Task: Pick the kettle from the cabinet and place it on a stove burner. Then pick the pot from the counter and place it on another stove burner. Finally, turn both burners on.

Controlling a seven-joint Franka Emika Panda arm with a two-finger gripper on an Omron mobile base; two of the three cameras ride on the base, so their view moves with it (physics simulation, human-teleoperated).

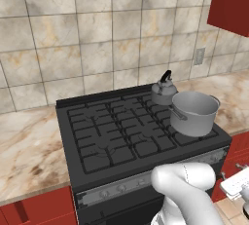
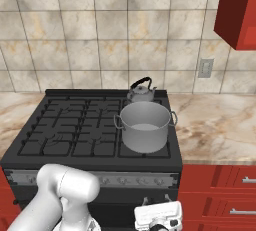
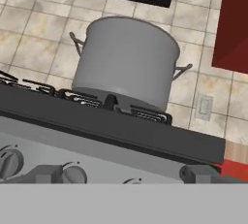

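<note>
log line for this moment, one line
pot: on front right burner | kettle: on burner behind it | end effector: open, low before knobs

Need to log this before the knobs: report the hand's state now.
Hand: open, holding nothing, low in front of the stove's knob panel.

Beige tiled wall point(image 2: 100, 40), wall outlet point(image 2: 205, 68), red drawers point(image 2: 220, 195)

Free above the left grates point(image 1: 104, 131) and over the tabletop point(image 2: 220, 125) right of the cooktop. Blocked at front right by the pot point(image 2: 145, 126), at rear right by the kettle point(image 2: 141, 91) just behind it. Overhead right, hemmed by the cabinet point(image 2: 237, 10).
</note>
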